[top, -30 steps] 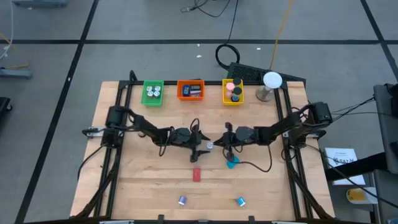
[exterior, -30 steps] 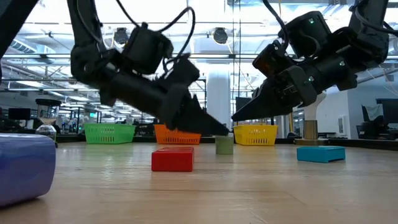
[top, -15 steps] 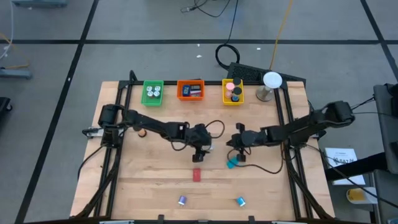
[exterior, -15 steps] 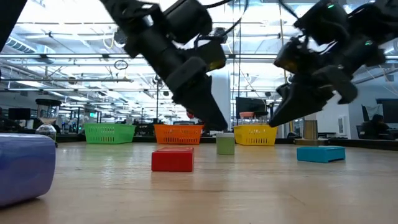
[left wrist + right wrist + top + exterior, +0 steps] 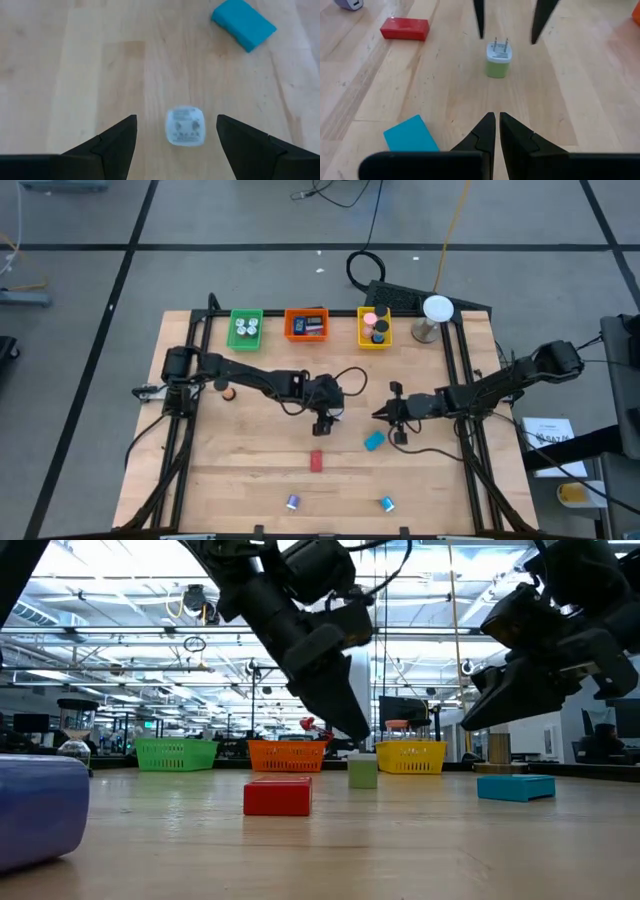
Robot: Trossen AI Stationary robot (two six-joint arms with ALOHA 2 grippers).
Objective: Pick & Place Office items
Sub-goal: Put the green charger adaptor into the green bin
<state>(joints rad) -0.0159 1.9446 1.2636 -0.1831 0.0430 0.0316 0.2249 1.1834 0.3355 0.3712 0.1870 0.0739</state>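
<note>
The left gripper (image 5: 323,423) has swung from a low slant to a steeper but still tilted pose over the green plug adapter (image 5: 498,59), which stands upright on the counter (image 5: 230,470) near its middle, prongs up. Its jaws are spread, one tip on either side of the adapter and not yet touching it, though they have narrowed a little over the last second. That reads as the final line-up before a pinch.

The right gripper (image 5: 384,413) has backed away toward its own side, jaws pressed together and empty. In pulling off it has uncovered the teal block (image 5: 374,441), which lies flat just beside it.

The red block (image 5: 316,461) sits nearer the front, with a purple piece (image 5: 292,502) and a blue piece (image 5: 386,503) at the front edge.

The green tray (image 5: 245,330), orange tray (image 5: 306,324) and yellow tray (image 5: 374,328) along the back already hold items, so the sorting looks well advanced, with about five pieces left.
</note>
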